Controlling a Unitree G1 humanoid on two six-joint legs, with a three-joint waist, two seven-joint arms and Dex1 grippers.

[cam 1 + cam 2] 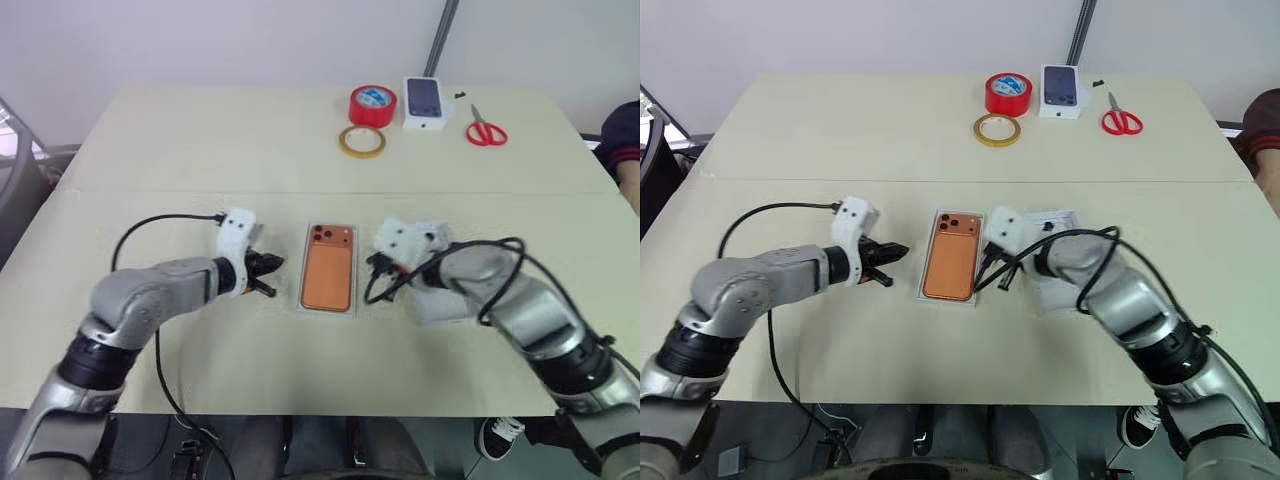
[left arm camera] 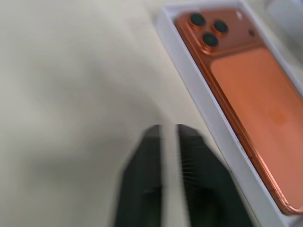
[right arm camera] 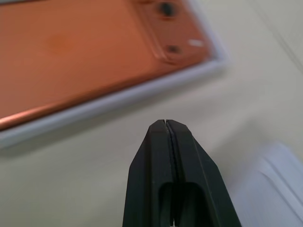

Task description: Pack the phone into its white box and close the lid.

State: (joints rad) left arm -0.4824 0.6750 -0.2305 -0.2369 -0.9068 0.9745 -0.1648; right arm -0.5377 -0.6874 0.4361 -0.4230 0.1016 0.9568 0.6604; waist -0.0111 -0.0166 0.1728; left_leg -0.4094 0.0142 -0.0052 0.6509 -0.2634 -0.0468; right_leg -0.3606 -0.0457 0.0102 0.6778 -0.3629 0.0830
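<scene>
Both claws, left claw (image 1: 270, 273) nearly shut and right claw (image 1: 990, 272) pressed together, are empty; my copper-orange phone (image 1: 329, 268) lies lens-side up inside the white box (image 2: 215, 124).

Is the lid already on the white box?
No, the phone lies uncovered in the white box.

Head views overhead, wrist views close, sharing the phone (image 1: 329, 268)

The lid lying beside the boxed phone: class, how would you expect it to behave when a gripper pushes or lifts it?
The lid looks thin, white and shallow, so probably light and apt to skid across the smooth table when nudged. Its low walls likely flex under a pinch. Lying flat, it should not roll or tip.
</scene>
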